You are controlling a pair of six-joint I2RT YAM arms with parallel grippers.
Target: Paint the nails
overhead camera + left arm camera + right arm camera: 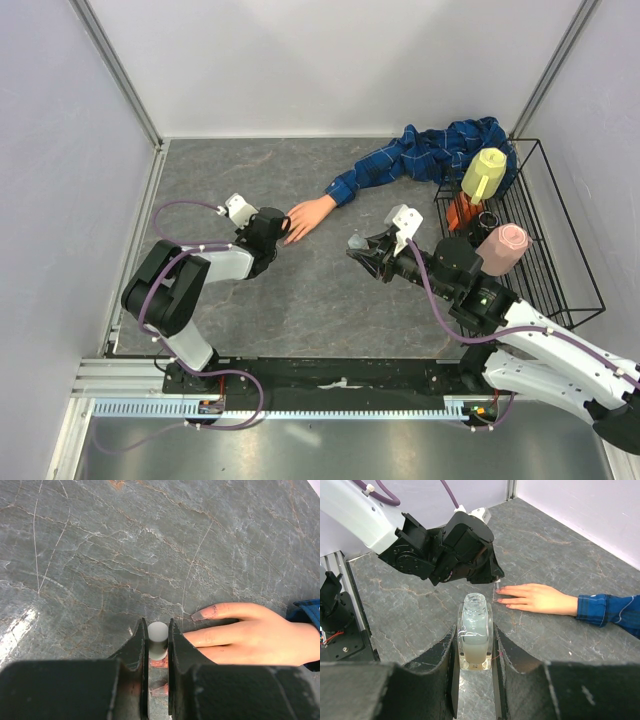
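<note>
We are at the painting step: our left gripper (158, 625) pinches the white cap (158, 644) just beside the nails (201, 614) of the mannequin hand (250, 639), which lies flat on the table (100, 555); our right gripper (475, 614) pinches the open bottle (474, 642). Next we judge a fine, light stroke along one nail is needed

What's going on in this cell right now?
The two arms are set up for nail painting. The right gripper is shut on an open clear polish bottle, held upright. The left gripper is shut on the white brush cap, right at the fingertips of the mannequin hand, which lies flat in its blue plaid sleeve. Whether the brush touches the nails can't be told.
</note>
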